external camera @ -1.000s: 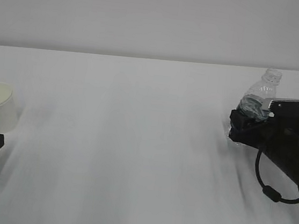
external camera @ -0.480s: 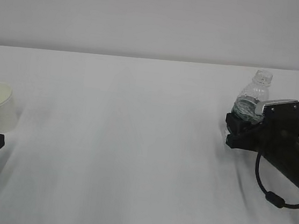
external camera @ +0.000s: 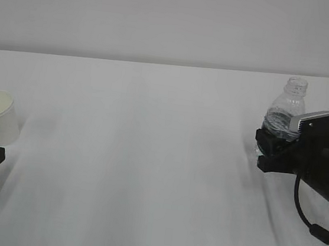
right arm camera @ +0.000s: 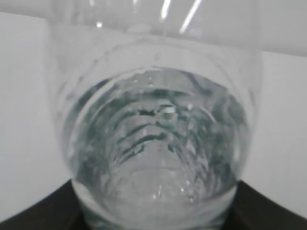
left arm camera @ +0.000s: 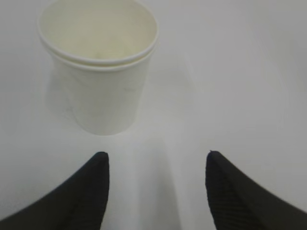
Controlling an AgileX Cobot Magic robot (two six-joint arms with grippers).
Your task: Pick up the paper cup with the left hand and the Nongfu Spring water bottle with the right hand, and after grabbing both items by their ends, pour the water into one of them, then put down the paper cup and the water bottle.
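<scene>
my right hand has its fingers clamped low on the capless nongfu spring water bottle at right; a tilt spills water. my left hand, fingers apart, sits short of the paper cup at upper left and could nudge it over.

The bench is viewed obliquely from the front. The paper cup, shared with the exterior view, is seen closely from the left wrist; the Nongfu Spring water bottle fills the right wrist view.

Flat, even light; faint shadows; exterior view soft, perhaps slightly overexposed.
</scene>
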